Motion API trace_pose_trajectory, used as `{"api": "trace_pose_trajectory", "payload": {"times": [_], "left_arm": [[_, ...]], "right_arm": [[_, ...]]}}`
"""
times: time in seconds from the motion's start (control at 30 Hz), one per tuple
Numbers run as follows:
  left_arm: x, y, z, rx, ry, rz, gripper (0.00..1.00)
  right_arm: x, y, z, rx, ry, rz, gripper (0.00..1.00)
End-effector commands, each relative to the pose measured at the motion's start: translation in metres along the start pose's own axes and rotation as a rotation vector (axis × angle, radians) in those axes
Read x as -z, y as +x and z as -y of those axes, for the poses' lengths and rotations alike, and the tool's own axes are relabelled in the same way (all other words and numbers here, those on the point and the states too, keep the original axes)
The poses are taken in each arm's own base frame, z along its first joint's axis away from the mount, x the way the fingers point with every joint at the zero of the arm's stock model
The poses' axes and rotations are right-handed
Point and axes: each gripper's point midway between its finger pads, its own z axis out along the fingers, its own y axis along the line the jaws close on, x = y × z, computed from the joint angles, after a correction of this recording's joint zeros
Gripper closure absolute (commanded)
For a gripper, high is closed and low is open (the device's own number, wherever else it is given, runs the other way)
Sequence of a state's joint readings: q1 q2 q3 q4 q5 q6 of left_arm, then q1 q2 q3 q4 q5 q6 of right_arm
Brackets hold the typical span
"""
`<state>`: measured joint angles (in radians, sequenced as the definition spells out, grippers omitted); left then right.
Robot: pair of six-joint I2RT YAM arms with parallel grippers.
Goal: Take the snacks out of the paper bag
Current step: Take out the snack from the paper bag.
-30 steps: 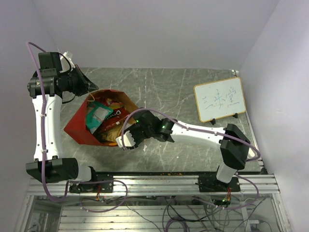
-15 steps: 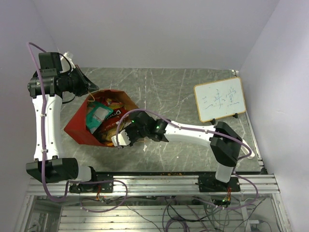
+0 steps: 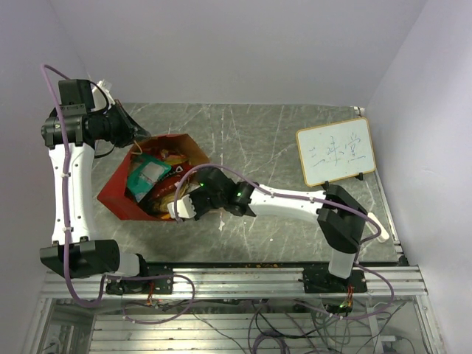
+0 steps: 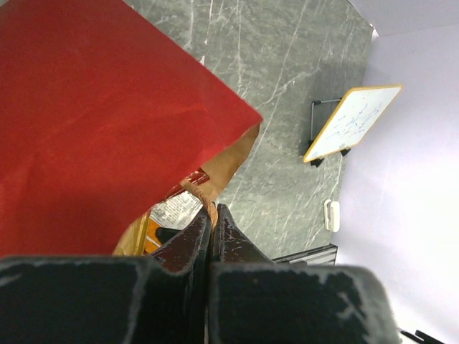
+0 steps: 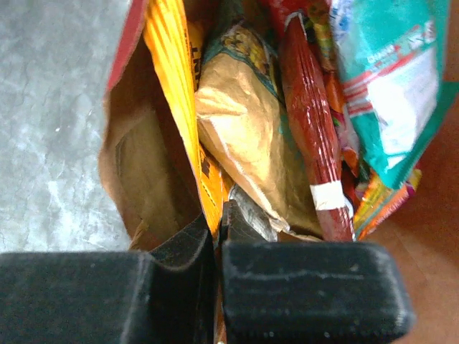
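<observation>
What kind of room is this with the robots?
Probably a robot testing lab: a left arm and a right arm bolted to a metal rail, loose cables below, and a small whiteboard.

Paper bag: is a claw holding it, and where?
The left gripper pinches the paper bag by its cord handle; the right gripper seems shut on the edge of a yellow packet.

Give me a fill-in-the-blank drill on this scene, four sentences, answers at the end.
The paper bag is ___ on the outside.
The left gripper pinches its cord handle with fingers ___.
The right gripper grips the yellow packet inside the ___.
The whiteboard stands on the ___ side of the table.
Missing words: red; shut; bag; right.
</observation>
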<state>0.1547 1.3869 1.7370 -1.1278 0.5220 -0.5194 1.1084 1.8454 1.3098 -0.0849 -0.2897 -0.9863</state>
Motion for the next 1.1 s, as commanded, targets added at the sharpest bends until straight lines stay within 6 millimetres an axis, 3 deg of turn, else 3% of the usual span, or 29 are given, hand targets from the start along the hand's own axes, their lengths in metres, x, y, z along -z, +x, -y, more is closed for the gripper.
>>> {"api": "trace_pose_trajectory", "payload": {"times": [0.0, 0.2, 0.47, 0.63, 0.83, 1.07], "left_arm": [[0.007, 0.006, -0.003, -0.012, -0.005, 0.002, 0.93], [0.008, 0.007, -0.007, -0.001, -0.019, 0.020, 0.93], [0.016, 0.002, 0.005, -0.007, 0.010, 0.035, 0.93], [0.017, -0.001, 0.005, -0.008, 0.009, 0.058, 0.93], [0.022, -0.006, 0.011, -0.018, 0.014, 0.074, 0.93], [0.020, -0.004, 0.007, -0.016, 0.005, 0.077, 0.93]], "right_arm": [[0.039, -0.052, 0.062, -0.061, 0.197, 0.111, 1.00], [0.067, -0.096, 0.107, -0.177, 0.332, 0.235, 1.00], [0.084, -0.120, 0.141, -0.192, 0.402, 0.270, 1.00], [0.134, -0.146, 0.177, -0.196, 0.534, 0.309, 1.00], [0.189, -0.166, 0.206, -0.211, 0.663, 0.331, 1.00], [0.281, -0.182, 0.244, -0.229, 0.906, 0.333, 1.00]]}}
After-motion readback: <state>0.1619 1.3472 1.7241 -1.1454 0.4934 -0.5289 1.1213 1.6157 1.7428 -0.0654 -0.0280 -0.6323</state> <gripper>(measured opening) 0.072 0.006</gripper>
